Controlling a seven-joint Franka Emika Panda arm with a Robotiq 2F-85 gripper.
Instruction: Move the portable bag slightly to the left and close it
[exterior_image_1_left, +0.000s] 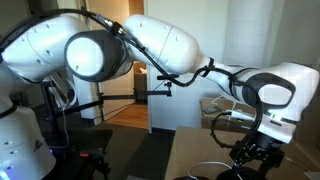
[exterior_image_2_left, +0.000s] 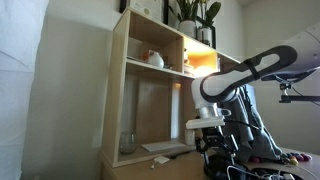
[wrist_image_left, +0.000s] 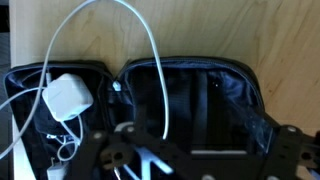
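Gripper hovering, fingers spread, over portable bag lying unzipped on wooden table. White cable crossing its far edge; bare wood showing beyond.

The white cord lies across the bag at 12 o'clock. Bare table shows at 1 o'clock.

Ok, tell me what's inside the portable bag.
A white charger and white cords in the bag's left half; one cord crosses the right. The jaws hide the lower part.

wrist looks straight down, close; exteriors share the arm.
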